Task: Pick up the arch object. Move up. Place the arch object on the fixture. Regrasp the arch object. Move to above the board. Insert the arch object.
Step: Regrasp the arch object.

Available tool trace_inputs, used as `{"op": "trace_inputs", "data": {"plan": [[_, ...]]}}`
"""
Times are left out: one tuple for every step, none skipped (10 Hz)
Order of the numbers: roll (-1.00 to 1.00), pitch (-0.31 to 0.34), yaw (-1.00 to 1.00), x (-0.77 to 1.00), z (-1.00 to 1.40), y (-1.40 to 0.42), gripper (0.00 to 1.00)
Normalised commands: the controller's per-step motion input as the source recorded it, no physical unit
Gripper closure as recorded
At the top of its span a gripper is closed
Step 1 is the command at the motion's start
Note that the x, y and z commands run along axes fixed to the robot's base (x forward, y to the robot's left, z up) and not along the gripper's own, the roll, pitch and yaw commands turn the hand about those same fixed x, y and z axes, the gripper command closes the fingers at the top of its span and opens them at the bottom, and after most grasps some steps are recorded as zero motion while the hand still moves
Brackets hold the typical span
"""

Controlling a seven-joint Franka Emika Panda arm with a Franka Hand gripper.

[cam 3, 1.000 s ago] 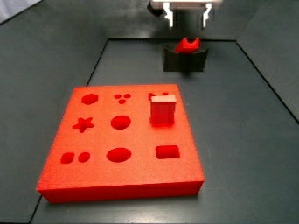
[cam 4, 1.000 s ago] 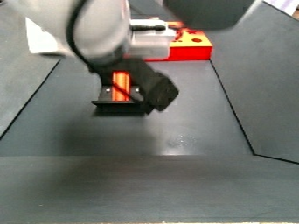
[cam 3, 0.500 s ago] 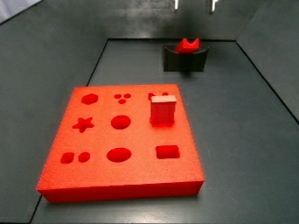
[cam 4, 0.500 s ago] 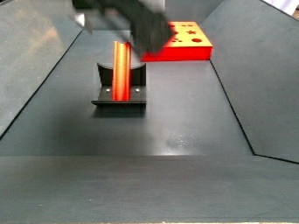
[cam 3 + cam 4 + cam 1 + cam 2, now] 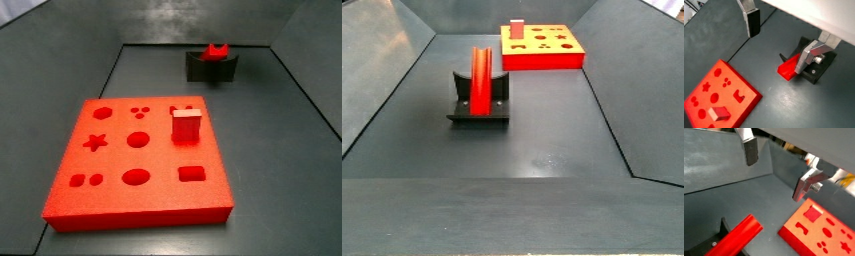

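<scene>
Silver fingers (image 5: 751, 20) of the gripper (image 5: 781, 37) are seen spread wide with nothing between them, raised well above the counter (image 5: 543, 160) in both wrist views; neither side view shows it. Resting on the black fixture (image 5: 477, 108) at centre left of a side view is the arch object (image 5: 480, 80). At upper centre lies the board (image 5: 543, 48), a red block (image 5: 185, 125) standing in it.
</scene>
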Motion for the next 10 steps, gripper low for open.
{"op": "trace_inputs", "data": {"plan": [[1.0,0.022,0.01,-0.04,0.1,-0.46,0.0],[1.0,0.018,0.01,-0.04,0.07,-0.18,0.0],[1.0,0.013,0.01,-0.04,0.04,-0.04,0.0],[1.0,0.008,0.02,-0.03,0.02,-0.02,0.0],[1.0,0.004,0.02,-0.02,0.01,-0.02,0.0],[1.0,0.001,0.02,-0.01,0.01,-0.02,0.0],[1.0,0.0,0.02,0.0,0.01,-0.02,0.0],[1.0,0.002,0.02,0.0,0.01,-0.02,0.0],[1.0,0.007,0.02,0.0,0.01,-0.02,0.0],[1.0,0.014,0.02,0.01,0.0,-0.02,0.0]]}}
